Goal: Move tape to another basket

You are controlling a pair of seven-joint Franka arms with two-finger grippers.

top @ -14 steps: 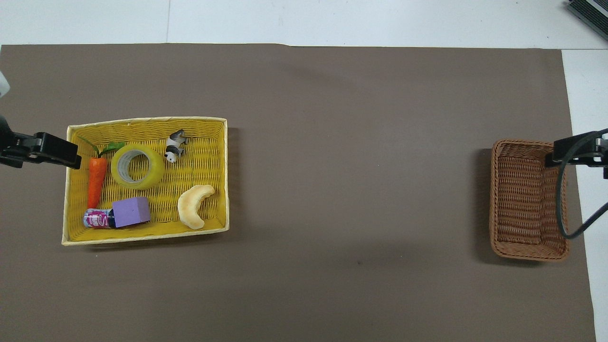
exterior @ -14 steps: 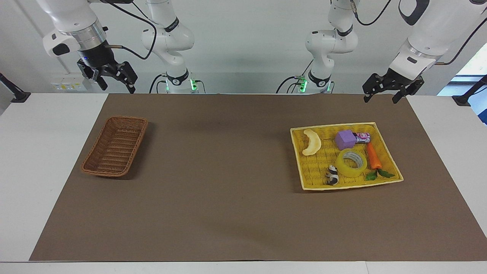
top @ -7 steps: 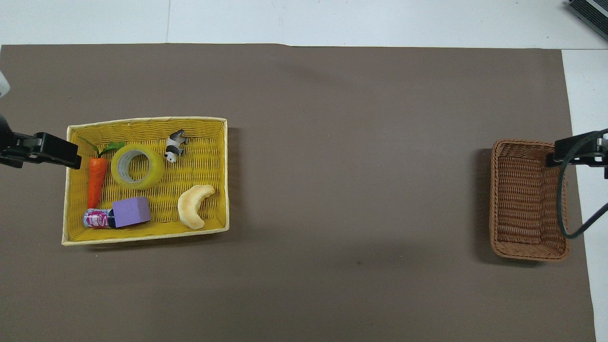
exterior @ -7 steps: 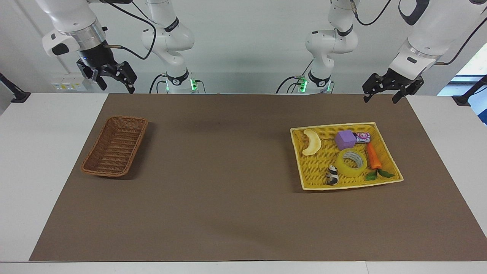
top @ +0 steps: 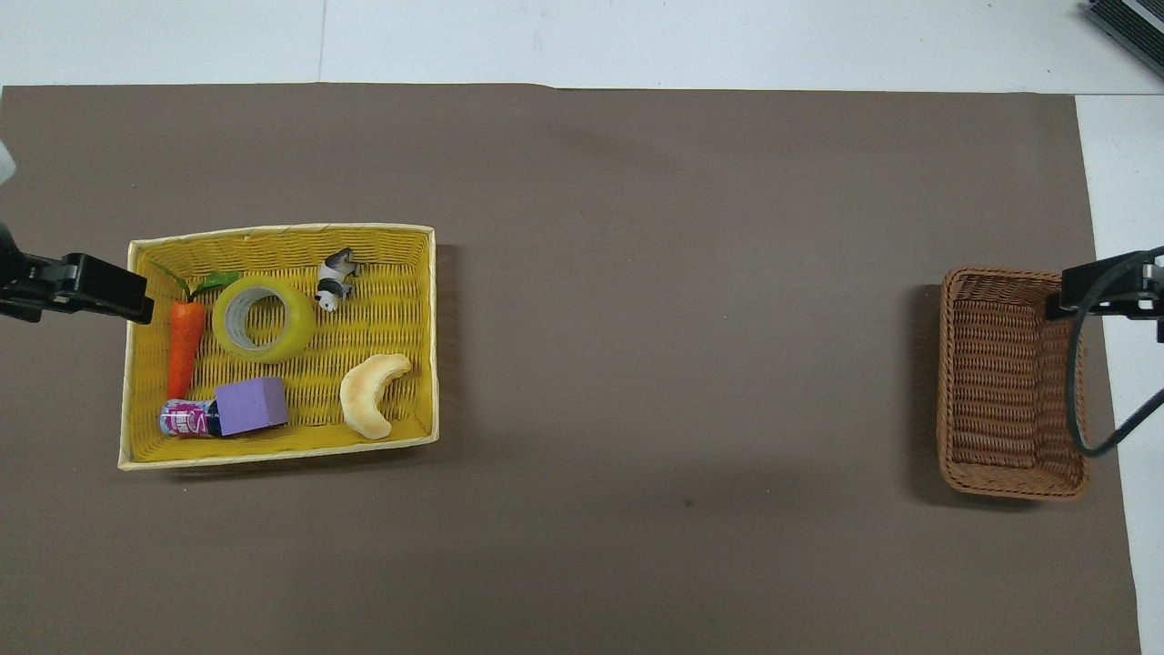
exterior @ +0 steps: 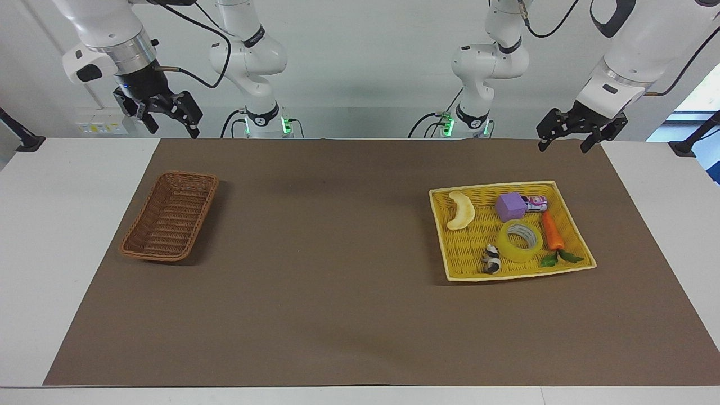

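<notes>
- The tape [exterior: 520, 241] lies flat in the yellow tray [exterior: 450, 264], right of centre in the facing view and at the left in the overhead view.
- In the tray, touching or just beside the tape: a carrot [exterior: 552, 230], a purple block [exterior: 511, 206] and a small toy animal [exterior: 492, 259]. A can [exterior: 536, 202] lies against the block, and a crescent pastry [exterior: 461, 210] sits apart from them.
- The basket [exterior: 170, 223] sits at middle left of the facing view, well apart from the tray, with nothing in it.
- The left gripper [exterior: 568, 142] hangs at upper right of the facing view, over the mat's [exterior: 315, 281] edge, fingers apart, holding nothing.
- The right gripper [exterior: 171, 125] hangs at upper left, fingers apart, holding nothing.
</notes>
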